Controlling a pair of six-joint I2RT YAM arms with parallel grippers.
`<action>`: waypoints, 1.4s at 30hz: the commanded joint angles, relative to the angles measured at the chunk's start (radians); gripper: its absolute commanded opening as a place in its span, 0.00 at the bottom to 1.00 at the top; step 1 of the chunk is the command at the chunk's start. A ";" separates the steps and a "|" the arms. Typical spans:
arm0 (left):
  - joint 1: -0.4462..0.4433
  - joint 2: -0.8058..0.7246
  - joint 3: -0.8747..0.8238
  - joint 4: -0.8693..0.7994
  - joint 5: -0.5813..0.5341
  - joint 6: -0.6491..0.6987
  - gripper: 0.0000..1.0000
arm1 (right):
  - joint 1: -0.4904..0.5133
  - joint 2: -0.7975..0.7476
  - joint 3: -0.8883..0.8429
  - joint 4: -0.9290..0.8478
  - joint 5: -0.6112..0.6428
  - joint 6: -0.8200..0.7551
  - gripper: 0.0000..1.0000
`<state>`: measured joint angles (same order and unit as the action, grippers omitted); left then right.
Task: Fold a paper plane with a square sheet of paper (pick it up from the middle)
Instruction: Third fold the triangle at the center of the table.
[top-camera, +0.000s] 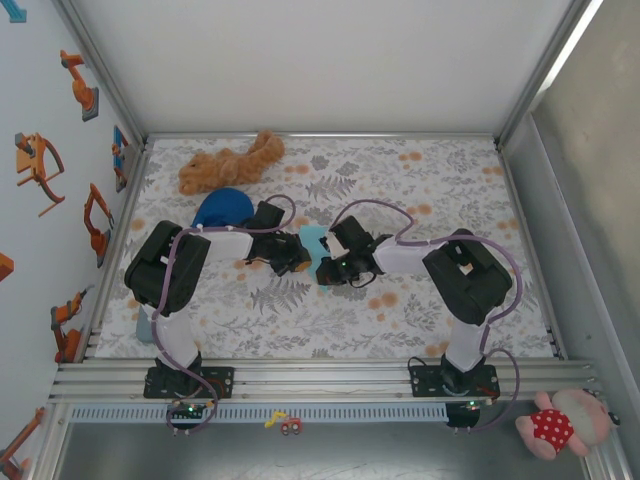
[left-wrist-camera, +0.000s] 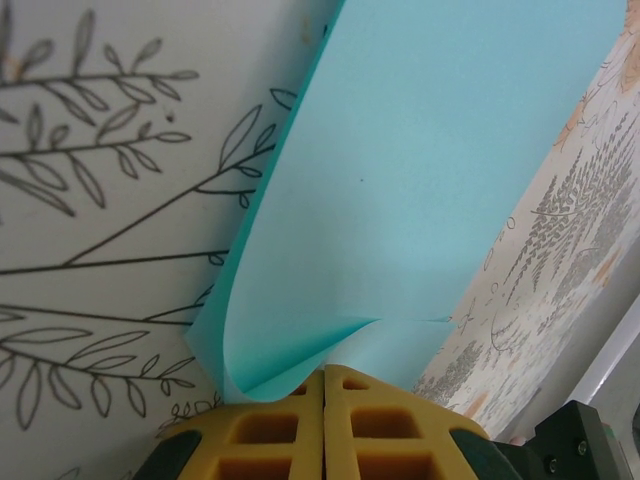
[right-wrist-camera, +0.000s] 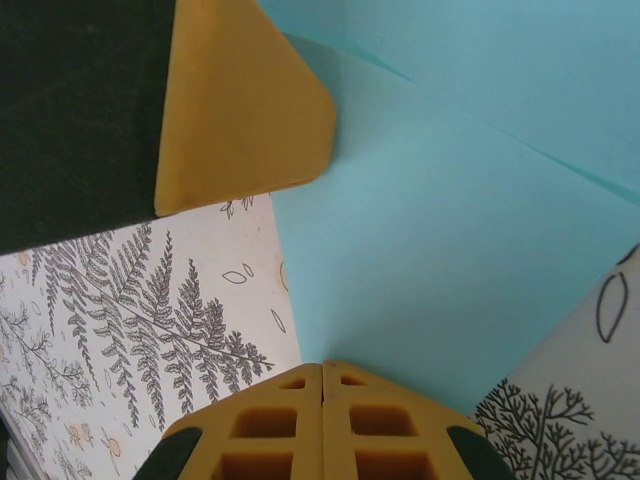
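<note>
The light cyan sheet of paper (top-camera: 312, 243) lies between my two grippers on the middle of the floral table. In the left wrist view the paper (left-wrist-camera: 430, 170) curls into a fold right at my left gripper (left-wrist-camera: 324, 372), whose yellow jaws are pressed together on its edge. In the right wrist view the paper (right-wrist-camera: 450, 250) shows straight creases and runs into my right gripper (right-wrist-camera: 323, 368), which is also shut on it. The other arm's yellow finger (right-wrist-camera: 240, 110) touches the sheet at the upper left. From above, the left gripper (top-camera: 297, 255) and right gripper (top-camera: 326, 268) nearly meet. I cannot tell whether the paper has a plane's shape.
A brown plush toy (top-camera: 230, 165) lies at the back left, with a dark blue dome (top-camera: 222, 208) just behind the left arm. A small pale object (top-camera: 146, 325) sits by the left base. A pink plush (top-camera: 560, 425) lies off the table at the front right.
</note>
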<state>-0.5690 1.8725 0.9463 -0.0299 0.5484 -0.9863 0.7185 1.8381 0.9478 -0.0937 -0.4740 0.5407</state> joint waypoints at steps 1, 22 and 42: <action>-0.002 0.026 -0.027 0.016 -0.051 0.073 0.10 | 0.004 0.048 -0.001 -0.126 0.115 -0.024 0.00; 0.116 0.060 0.019 -0.022 -0.203 0.323 0.18 | -0.025 0.032 -0.015 -0.264 0.202 -0.044 0.00; 0.131 -0.157 -0.011 -0.052 -0.186 0.181 0.32 | -0.049 -0.075 0.049 -0.003 0.106 0.148 0.13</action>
<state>-0.4263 1.7477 0.9859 -0.1062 0.3424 -0.7254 0.6769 1.7477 0.9779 -0.1364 -0.3729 0.6338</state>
